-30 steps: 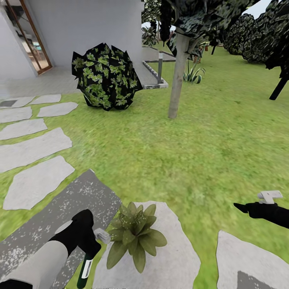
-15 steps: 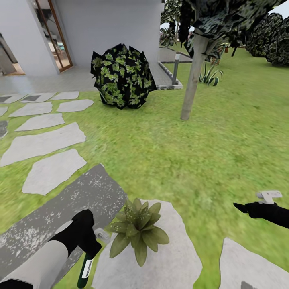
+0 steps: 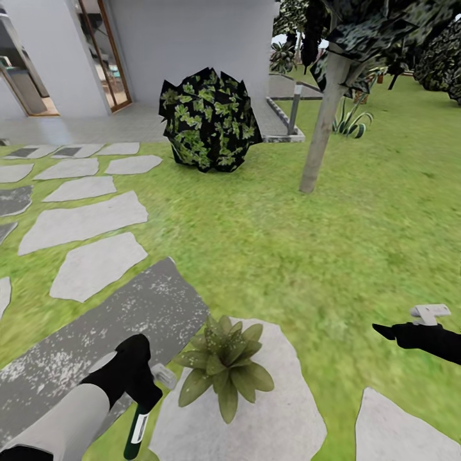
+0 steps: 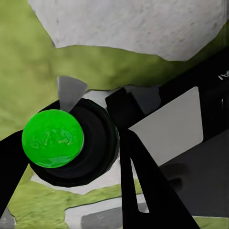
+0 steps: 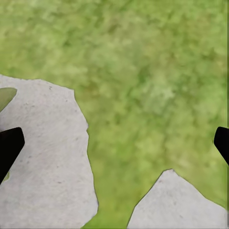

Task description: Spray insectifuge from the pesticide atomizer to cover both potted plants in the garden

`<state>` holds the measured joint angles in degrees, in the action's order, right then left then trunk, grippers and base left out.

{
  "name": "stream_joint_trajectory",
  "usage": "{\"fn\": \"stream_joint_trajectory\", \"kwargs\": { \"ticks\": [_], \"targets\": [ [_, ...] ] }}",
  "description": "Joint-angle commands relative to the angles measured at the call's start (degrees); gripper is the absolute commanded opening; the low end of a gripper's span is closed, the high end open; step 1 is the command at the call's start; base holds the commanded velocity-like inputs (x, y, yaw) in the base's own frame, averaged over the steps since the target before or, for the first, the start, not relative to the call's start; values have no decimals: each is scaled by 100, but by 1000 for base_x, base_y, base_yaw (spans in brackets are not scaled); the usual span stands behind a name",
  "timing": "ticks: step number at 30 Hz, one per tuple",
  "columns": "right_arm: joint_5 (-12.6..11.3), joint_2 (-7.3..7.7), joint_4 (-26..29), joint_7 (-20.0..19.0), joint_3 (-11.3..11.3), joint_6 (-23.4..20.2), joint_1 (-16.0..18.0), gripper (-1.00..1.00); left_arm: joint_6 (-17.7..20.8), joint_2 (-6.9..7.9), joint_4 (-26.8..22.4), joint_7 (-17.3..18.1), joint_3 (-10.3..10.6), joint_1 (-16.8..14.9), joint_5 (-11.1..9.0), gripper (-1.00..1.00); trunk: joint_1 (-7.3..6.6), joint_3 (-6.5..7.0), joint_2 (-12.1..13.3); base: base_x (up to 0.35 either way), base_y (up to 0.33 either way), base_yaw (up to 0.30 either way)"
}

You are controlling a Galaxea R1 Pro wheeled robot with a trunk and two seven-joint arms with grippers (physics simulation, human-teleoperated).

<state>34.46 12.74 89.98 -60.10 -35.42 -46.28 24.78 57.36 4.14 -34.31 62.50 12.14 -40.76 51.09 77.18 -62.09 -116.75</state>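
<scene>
Pesticide atomizer (image 3: 136,430) hung clamped in the left gripper (image 3: 146,392) at near left, just left of a potted plant (image 3: 225,366) on a stepping stone (image 3: 282,416). Right gripper (image 3: 384,330), fingers spread apart, hovered over lawn (image 3: 320,256) at near right.

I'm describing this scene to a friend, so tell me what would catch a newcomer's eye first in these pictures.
Probably the small potted plant on a pale stepping stone low in the head view, right beside the left gripper, whose jaws clamp the pesticide atomizer. Farther back, a round dark bush sits on the lawn by the white house, a tree trunk to its right.
</scene>
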Motion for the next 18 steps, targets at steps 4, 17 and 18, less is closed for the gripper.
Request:
{"fn": "stream_joint_trajectory", "kwargs": {
  "ticks": [4,17,18],
  "targets": [
    [52,0,4,-49,-8,-21,9,100,30,-15,-12,61,25,-5,50,-100,-1,-9,-2,0,-33,79],
    [52,0,6,-55,-16,-21,9,100,37,-10,-6,46,17,-5,58,-100,-1,-19,-2,94,-74,42],
    [52,0,6,-55,-16,-21,7,100,38,-10,-6,46,17,-5,58,-100,-1,-19,-2,217,-229,1]
  ]
}}
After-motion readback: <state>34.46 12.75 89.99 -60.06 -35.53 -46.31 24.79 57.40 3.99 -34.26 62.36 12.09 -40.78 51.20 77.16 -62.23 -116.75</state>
